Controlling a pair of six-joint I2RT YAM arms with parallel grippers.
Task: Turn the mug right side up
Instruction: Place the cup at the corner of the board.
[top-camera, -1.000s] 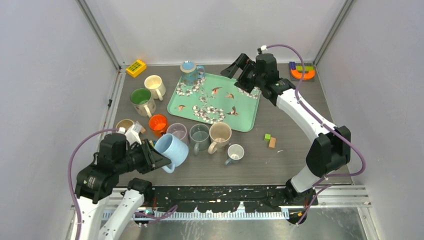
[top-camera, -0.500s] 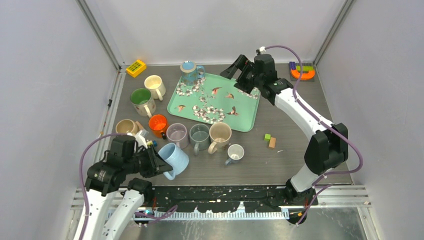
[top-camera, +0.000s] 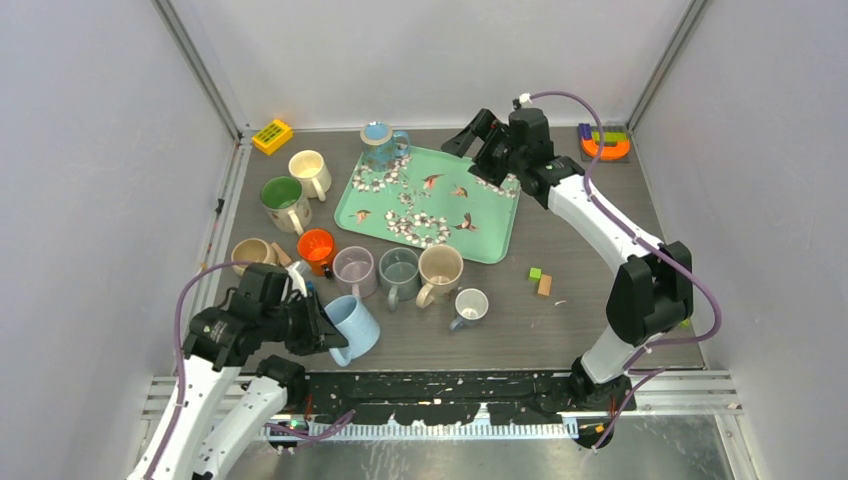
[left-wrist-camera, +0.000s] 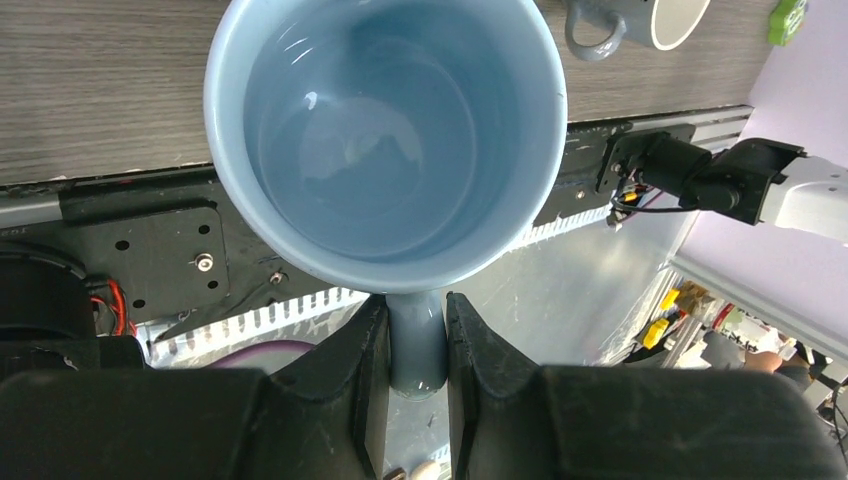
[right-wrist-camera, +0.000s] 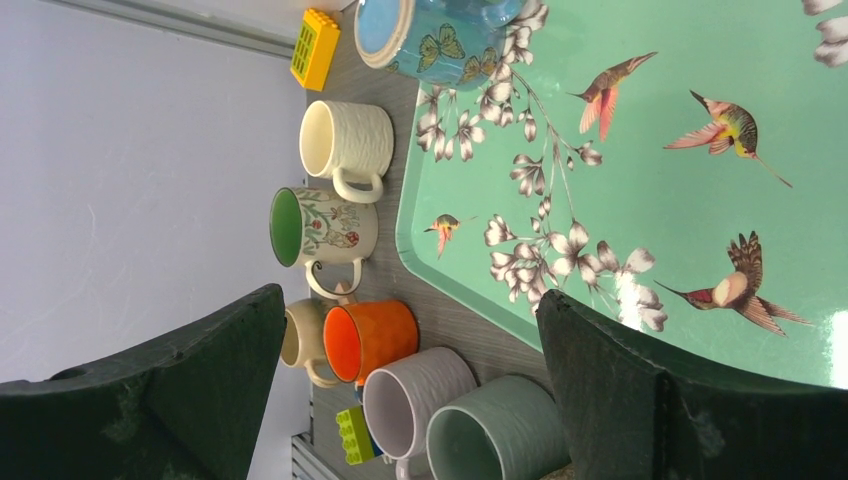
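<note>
left gripper (left-wrist-camera: 417, 335): clamped on the handle of the blue mug, one finger on each side
blue mug (top-camera: 352, 326): near-left part of the table (top-camera: 590, 320), just in front of the mug row; tipped over, mouth facing the left wrist camera, inside bare; can't tell if it touches the table
mug row: orange mug (top-camera: 316, 245), lilac mug (top-camera: 355, 266), grey-green mug (top-camera: 399, 268), beige mug (top-camera: 440, 268), all mouth up
tray (top-camera: 500, 225): green, bird print, centre-back of the table
right gripper (top-camera: 472, 155): spread wide, holding nothing, above the tray's far right corner
blocks: green block (top-camera: 536, 273) and wooden block (top-camera: 544, 286), right of the tray's near corner
</note>
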